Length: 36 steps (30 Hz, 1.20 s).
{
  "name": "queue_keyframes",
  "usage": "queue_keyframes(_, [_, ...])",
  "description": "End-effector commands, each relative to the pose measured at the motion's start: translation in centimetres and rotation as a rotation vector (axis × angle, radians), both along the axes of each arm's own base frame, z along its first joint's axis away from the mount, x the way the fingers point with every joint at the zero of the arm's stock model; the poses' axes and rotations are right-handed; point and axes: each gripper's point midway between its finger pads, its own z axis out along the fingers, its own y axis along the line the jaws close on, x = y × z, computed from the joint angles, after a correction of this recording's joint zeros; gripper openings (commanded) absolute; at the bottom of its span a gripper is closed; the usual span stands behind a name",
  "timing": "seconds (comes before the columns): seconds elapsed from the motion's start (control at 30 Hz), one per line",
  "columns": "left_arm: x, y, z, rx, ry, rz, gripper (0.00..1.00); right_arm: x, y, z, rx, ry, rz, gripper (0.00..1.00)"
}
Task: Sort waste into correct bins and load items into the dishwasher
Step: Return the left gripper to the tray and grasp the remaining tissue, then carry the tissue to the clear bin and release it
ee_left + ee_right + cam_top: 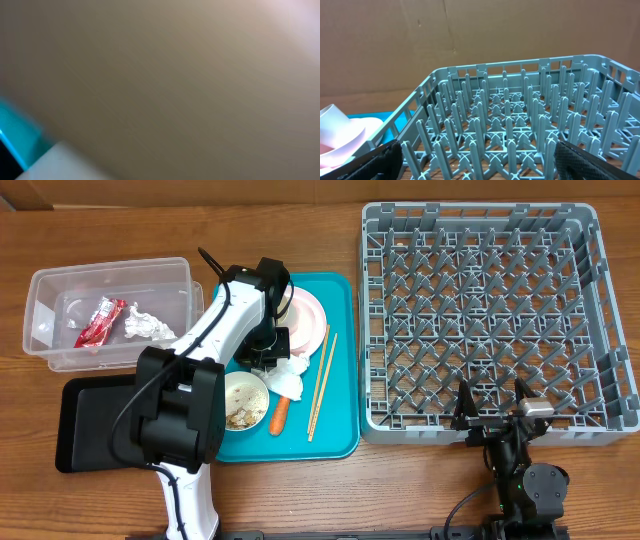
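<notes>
Waste binned: the red wrapper and the foil wad lie side by side inside the clear tub.
Waste left: the carrot lies on the teal tray, just beside the bowl, which holds beige crumbs.
Black tray: partly hidden under the left arm; the part that shows holds nothing.
Dishes: the pink plate, what looks like the white cup and the chopsticks are all on the teal tray, the chopsticks along its right side.
Dish rack: no item in it.
Left hand: down among the dishes between plate and bowl, clenched. Its own camera gives only a beige blur, so I cannot tell whether it pinches anything.
Right hand: released, jaws wide, at the rack's near edge, holding nothing.
Progress: early, by my reading. Two pieces of waste are sorted, carrot and crumbs remain, and none of the loading is done.
</notes>
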Motion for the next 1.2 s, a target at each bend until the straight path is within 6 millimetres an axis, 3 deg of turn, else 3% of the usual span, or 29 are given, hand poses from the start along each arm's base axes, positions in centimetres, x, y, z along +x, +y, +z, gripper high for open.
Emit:
queue_keyframes(0.0, [0.3,0.3,1.5,0.002,-0.018,0.010,0.04,0.0,-0.1,-0.1,0.000,-0.008,-0.005,1.00])
queue_keyframes(0.37, [2.3,-0.3,8.2,-0.037,-0.150,0.009,0.04,0.0,-0.1,-0.1,0.000,-0.008,-0.005,1.00])
queue_keyframes(0.63, [2.8,1.3,13.0,-0.123,-0.258,0.082,0.04,0.0,-0.1,-0.1,0.000,-0.008,-0.005,1.00])
queue_keyframes(0.83, [4.4,5.8,15.6,-0.194,-0.356,0.229,0.04,0.0,-0.1,-0.1,0.000,-0.008,-0.005,1.00])
queue_keyframes(1.17, [7.1,16.9,17.4,-0.222,-0.531,0.527,0.04,0.0,-0.1,-0.1,0.000,-0.008,-0.005,1.00])
